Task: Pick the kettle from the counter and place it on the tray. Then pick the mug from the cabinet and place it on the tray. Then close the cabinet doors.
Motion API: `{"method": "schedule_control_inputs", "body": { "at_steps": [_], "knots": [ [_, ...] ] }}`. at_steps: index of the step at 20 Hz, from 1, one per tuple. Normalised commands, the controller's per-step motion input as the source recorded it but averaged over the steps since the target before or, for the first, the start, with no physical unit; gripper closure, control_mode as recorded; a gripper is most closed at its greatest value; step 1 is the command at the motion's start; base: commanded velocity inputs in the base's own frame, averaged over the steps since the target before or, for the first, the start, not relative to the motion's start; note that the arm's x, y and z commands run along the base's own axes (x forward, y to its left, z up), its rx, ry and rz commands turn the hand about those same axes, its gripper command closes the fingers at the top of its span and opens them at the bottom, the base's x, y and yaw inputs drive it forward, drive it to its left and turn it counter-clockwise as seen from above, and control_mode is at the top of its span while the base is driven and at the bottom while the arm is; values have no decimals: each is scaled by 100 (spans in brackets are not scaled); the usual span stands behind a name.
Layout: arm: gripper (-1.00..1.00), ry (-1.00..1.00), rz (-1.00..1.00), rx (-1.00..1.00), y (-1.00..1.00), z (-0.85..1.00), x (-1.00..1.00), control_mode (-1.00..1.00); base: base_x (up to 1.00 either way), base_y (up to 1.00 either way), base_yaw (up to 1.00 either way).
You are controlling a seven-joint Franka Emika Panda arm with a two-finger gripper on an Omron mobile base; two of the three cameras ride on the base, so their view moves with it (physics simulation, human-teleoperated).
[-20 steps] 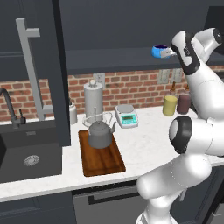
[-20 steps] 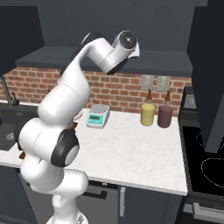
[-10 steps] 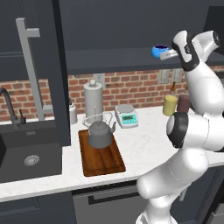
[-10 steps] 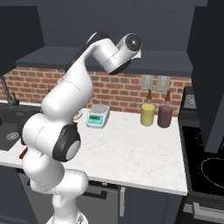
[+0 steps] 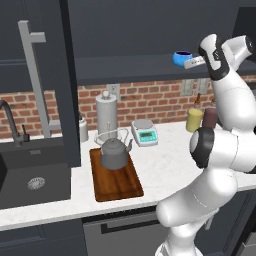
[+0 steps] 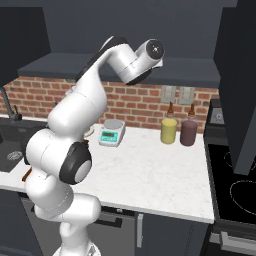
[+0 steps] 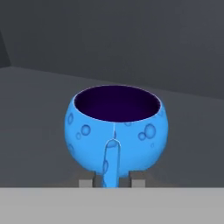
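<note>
The blue mug (image 5: pixel 181 57) stands on the dark shelf of the open cabinet (image 5: pixel 130 69). In the hand view the mug (image 7: pixel 116 129) is straight ahead, its loop handle facing me. My gripper (image 7: pixel 112 180) is open around that handle, a fingertip (image 7: pixel 87 181) close on either side. From the left base view the gripper (image 5: pixel 193 62) sits at the mug's right side. The grey kettle (image 5: pixel 114 152) rests upright on the far half of the brown tray (image 5: pixel 119 186) on the counter (image 5: pixel 165 165). Both cabinet doors (image 5: pixel 37 80) stand open.
A paper-towel roll (image 5: pixel 106 113), a small scale (image 5: pixel 144 132) and two jars (image 5: pixel 195 120) line the brick wall. The black sink (image 5: pixel 30 180) lies left of the tray. The right door (image 6: pixel 240 80) hangs open over the stove (image 6: pixel 235 187).
The hand has pushed left along the shelf up to the mug, and its jaws now stand open around the handle.
</note>
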Motion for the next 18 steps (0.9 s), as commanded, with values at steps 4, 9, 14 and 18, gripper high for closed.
{"method": "schedule_control_inputs", "body": {
  "at_steps": [4, 9, 14, 18],
  "knots": [
    [100, 0, 0, 1, 0, 0, -1, -100, 0, 0, 0],
    [100, 0, 0, 0, 0, 0, -2, -100, 0, 0, 0],
    [100, 0, 0, 0, 0, 0, 0, -100, 0, 0, 0],
    [100, 0, 0, 0, 0, 0, -2, -100, 0, 0, 0]
  ]
}}
